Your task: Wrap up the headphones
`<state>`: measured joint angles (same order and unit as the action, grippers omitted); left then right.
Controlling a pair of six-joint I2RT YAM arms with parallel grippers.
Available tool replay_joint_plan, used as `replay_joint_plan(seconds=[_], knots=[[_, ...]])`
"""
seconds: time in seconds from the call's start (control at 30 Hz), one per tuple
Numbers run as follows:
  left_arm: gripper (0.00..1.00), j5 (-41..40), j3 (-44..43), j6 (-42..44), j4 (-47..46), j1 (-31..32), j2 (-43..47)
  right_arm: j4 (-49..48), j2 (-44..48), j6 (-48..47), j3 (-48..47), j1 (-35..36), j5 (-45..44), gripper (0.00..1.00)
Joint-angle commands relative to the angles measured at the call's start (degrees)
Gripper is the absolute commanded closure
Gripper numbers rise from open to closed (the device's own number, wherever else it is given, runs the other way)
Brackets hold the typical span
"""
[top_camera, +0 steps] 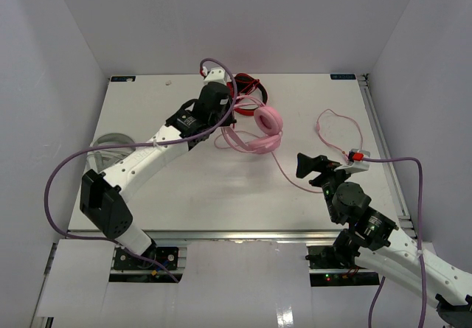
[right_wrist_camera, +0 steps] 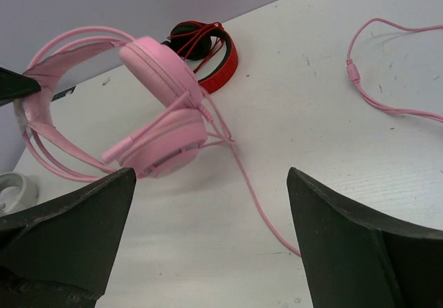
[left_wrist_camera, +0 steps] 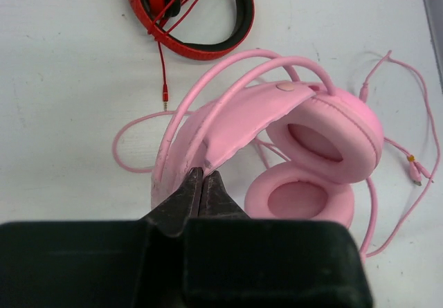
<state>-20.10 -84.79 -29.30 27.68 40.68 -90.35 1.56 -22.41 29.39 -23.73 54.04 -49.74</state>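
Toward the far edge of the table (top_camera: pixel 184 195), the headphones (top_camera: pixel 262 129) are pinched at the headband by the left gripper (left_wrist_camera: pixel 201 183). The right gripper (right_wrist_camera: pixel 211 173) hangs spread wide. It should probably grasp the loose cable (right_wrist_camera: pixel 353 69) close to the cups, keeping tension gentle.
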Motion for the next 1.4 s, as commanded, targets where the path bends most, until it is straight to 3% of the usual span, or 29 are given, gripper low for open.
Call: replay_joint_plan(seconds=[0.0, 0.43, 0.63, 0.73, 1.13, 1.23, 1.37], knots=[[1.00, 6.35, 0.93, -0.18, -1.93, -0.80, 3.12, -2.18, 0.35, -0.21, 0.00, 0.19, -1.38, 0.03], [1.00, 10.31, 3.72, 3.33, -0.93, -4.71, 6.49, -2.25, 0.85, -0.31, 0.10, 0.19, -1.12, 0.03], [1.00, 10.09, 4.47, 4.43, 0.35, -5.70, 10.12, -5.89, -0.36, -5.94, 0.61, 0.19, 5.20, 0.00], [1.00, 11.42, 5.16, 4.93, 0.38, -5.70, 12.84, -7.43, -1.62, -7.63, 0.83, 0.19, 7.77, 0.08], [1.00, 34.88, 11.15, 13.38, -6.31, -5.70, 23.63, -9.64, 3.20, -7.69, 2.89, 0.19, 10.45, 0.09], [1.00, 38.25, 11.14, 13.93, -6.41, -5.70, 23.83, -9.65, 4.29, -7.48, 3.11, 0.19, 10.45, 0.08], [1.00, 37.06, 11.32, 13.80, -6.24, -5.70, 23.71, -9.74, 5.11, -6.89, 3.34, 0.19, 10.54, 0.08]])
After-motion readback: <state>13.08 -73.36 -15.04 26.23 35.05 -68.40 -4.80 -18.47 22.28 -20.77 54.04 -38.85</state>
